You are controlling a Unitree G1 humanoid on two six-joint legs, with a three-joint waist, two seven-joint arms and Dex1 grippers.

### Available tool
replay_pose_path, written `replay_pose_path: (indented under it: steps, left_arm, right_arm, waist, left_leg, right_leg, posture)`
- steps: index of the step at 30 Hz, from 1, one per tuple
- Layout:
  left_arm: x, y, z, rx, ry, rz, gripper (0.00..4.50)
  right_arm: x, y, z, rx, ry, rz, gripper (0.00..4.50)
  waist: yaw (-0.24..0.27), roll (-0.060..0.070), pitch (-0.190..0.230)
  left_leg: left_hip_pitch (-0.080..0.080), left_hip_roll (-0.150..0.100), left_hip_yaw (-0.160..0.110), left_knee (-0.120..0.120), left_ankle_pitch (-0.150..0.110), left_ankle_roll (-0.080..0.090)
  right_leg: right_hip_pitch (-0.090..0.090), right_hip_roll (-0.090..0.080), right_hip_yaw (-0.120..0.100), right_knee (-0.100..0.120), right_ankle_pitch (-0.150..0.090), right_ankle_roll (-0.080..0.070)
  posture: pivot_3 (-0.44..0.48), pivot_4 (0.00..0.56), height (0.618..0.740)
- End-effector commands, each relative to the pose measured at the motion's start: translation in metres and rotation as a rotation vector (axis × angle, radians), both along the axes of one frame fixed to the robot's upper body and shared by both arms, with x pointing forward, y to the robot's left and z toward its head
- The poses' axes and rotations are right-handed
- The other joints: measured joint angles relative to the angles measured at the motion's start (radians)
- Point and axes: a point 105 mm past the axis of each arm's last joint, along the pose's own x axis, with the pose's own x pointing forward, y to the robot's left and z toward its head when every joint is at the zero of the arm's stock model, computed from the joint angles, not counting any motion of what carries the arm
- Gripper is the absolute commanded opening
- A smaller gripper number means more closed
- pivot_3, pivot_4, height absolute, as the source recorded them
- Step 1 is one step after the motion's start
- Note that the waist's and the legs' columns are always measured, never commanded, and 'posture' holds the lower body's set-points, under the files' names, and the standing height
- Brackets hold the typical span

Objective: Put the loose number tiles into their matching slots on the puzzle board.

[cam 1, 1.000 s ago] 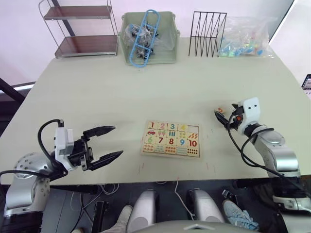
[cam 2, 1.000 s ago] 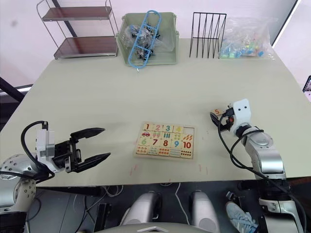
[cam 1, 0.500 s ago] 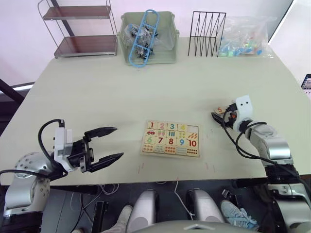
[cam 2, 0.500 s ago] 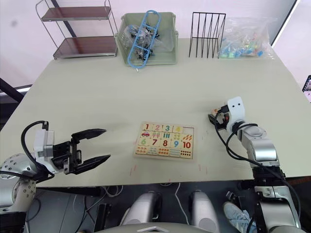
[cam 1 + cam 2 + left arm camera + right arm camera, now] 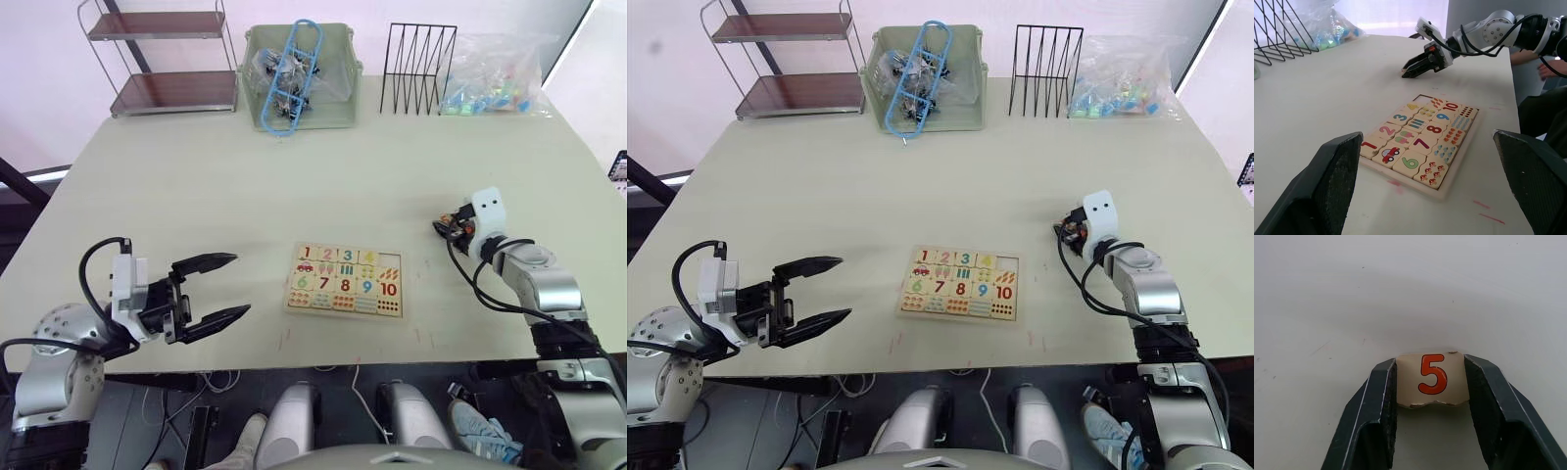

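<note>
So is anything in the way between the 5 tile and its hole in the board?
Nothing visible. The right tool holds the 5 tile; only bare table lies before the board's empty slot.

A wide bare stretch of the cream table (image 5: 196, 186) lies open between its far edge and near edge. Along the far edge stand a brown two-tier metal shelf (image 5: 162, 64), a green plastic bin (image 5: 299, 78), a black wire rack (image 5: 419, 69) and a clear plastic bag (image 5: 495, 73). The pale wooden puzzle board (image 5: 345, 279) lies flat by the near edge.
</note>
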Motion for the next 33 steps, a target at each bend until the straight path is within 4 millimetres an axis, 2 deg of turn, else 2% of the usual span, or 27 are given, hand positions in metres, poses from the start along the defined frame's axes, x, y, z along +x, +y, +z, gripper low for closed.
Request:
replay_pose_path:
  steps: [1,8,14,21,26,33]
  left_arm:
    - [-0.001,-0.001,0.003,0.004,-0.019,-0.019,4.5]
    - [-0.003,-0.001,0.001,0.008,-0.014,-0.036,4.5]
    - [-0.001,-0.001,0.001,0.017,-0.012,-0.051,4.5]
    - [0.001,-0.001,0.002,0.024,-0.01,-0.076,4.5]
    - [0.001,-0.002,0.002,0.025,-0.008,-0.087,4.5]
    - [0.0,-0.003,0.001,0.03,-0.001,-0.091,4.5]
  right_arm:
    - [-0.003,-0.008,0.01,0.003,-0.034,-0.052,1.46]
    - [-0.02,-0.003,0.024,0.051,-0.079,-0.154,1.46]
    - [-0.049,0.009,0.025,0.081,-0.075,-0.247,1.46]
    - [-0.084,0.018,0.015,0.085,-0.032,-0.332,1.46]
    - [-0.102,0.017,0.005,0.08,0.008,-0.36,1.46]
    - [-0.118,0.036,-0.007,0.106,0.068,-0.312,1.46]
  waist:
    - [0.0,0.0,0.0]
    - [-0.001,0.0,0.0]
    - [-0.002,0.0,0.0]
    - [-0.001,0.0,0.0]
    - [-0.002,0.0,0.0]
    - [-0.004,0.0,0.0]
  left_leg:
    - [0.0,0.0,0.0,0.0,0.0,0.0]
    - [-0.001,0.0,0.0,0.0,0.0,0.0]
    - [-0.001,0.001,-0.001,0.0,0.0,0.0]
    - [-0.001,0.0,-0.001,0.0,0.0,0.0]
    - [-0.001,0.001,-0.001,-0.001,0.0,0.0]
    - [-0.001,0.001,-0.002,-0.001,0.0,0.0]
  right_leg:
    - [0.0,0.0,0.0,0.0,0.0,0.0]
    - [-0.001,0.0,0.0,0.0,0.0,0.0]
    - [-0.001,0.0,0.0,0.0,0.0,0.0]
    - [-0.001,0.0,0.0,0.0,-0.002,-0.002]
    - [-0.001,0.0,0.0,0.0,-0.002,-0.003]
    - [-0.001,0.001,0.0,0.0,-0.003,-0.003]
  posture:
    - [0.0,0.15,0.74]
    - [0.0,0.15,0.74]
    - [0.0,0.15,0.74]
    - [0.0,0.15,0.74]
    - [0.0,0.15,0.74]
    - [0.0,0.15,0.74]
